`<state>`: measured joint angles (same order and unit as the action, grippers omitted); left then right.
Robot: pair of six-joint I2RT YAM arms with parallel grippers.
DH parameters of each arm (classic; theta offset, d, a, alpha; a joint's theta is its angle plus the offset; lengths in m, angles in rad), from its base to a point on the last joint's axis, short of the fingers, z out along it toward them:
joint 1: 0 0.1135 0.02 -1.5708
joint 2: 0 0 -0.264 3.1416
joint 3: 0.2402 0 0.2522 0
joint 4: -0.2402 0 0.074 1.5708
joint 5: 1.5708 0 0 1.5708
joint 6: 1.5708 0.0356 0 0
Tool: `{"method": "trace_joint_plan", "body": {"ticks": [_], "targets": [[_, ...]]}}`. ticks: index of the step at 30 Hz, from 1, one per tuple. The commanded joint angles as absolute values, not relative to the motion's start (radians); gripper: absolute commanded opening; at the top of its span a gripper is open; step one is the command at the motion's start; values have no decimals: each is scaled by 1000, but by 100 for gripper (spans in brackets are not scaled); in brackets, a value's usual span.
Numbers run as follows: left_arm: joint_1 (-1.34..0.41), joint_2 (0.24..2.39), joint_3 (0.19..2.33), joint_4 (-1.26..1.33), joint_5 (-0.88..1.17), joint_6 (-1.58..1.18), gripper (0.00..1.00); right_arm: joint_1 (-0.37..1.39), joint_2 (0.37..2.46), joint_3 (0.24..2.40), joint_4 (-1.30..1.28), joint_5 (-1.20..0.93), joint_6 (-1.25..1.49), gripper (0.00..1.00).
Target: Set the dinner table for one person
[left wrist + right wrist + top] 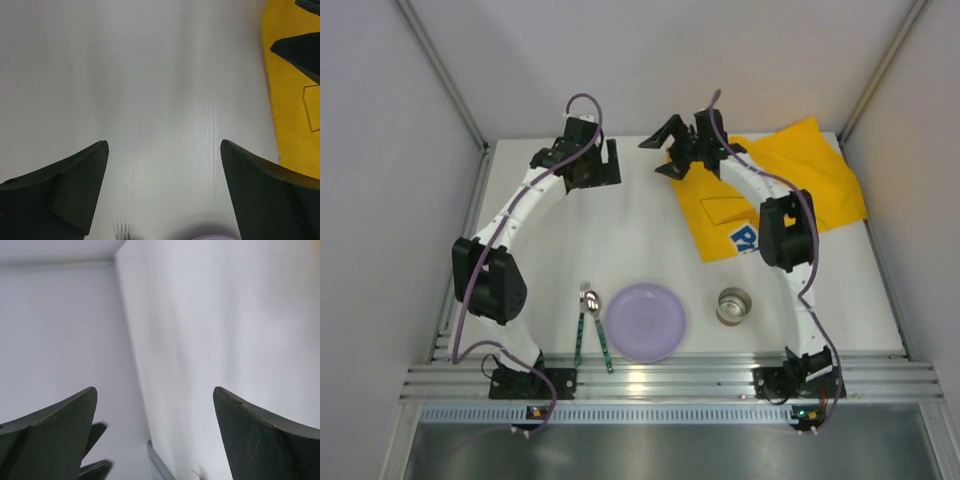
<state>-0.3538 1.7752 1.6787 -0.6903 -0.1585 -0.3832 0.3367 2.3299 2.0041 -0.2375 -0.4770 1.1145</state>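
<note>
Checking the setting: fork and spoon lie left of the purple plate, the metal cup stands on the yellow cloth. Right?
No. The top view shows the cup on the bare table, off the cloth; fork and spoon are as stated.

On the white dinner table (640, 235), a lilac plate (646, 321) lies near the front rail, with a green-handled fork (580, 335) and spoon (601, 340) just left of it and a metal cup (734, 306) to its right, while the 2 arms reach far back, the left gripper (592, 168) and right gripper (663, 155) both spread wide, the latter at a yellow placemat's (790, 175) edge.
</note>
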Motion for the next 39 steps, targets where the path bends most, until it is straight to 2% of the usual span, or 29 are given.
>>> {"method": "trace_joint_plan", "body": {"ticks": [1,8,12,18,27,28,30,31,33,34,36,37,38,39], "targets": [[-345,1726,1689,-693,-167,-376,99,334,2283,2079,-15,-654,1246,100],[-376,1787,1602,-612,-19,-406,99,192,1887,1536,-8,-635,1079,100],[-449,1946,1658,-617,52,-442,98,92,1641,1242,-26,-641,984,100],[-486,2107,1752,-557,120,-465,93,-30,1403,1077,-184,-641,864,100],[-486,2325,1875,-522,237,-531,84,-95,1221,936,-314,-644,781,100],[-486,2335,1875,-511,253,-550,78,-100,1213,925,-319,-644,775,100],[-492,2365,1885,-499,270,-567,74,-110,1198,901,-331,-643,762,100],[-495,2371,1891,-502,270,-572,67,-115,1197,894,-337,-643,759,100],[-505,2390,1908,-517,259,-577,60,-121,1195,888,-344,-644,750,100],[-506,2405,1913,-525,253,-575,44,-123,1196,888,-348,-646,746,100],[-508,2413,1919,-532,252,-572,25,-123,1204,894,-354,-647,736,100],[-506,2410,1919,-538,235,-569,5,-126,1209,897,-357,-647,733,100],[-503,2404,1919,-545,226,-566,0,-126,1213,900,-362,-646,729,100],[-499,2395,1917,-560,227,-563,0,-127,1216,907,-362,-646,721,100]]}}
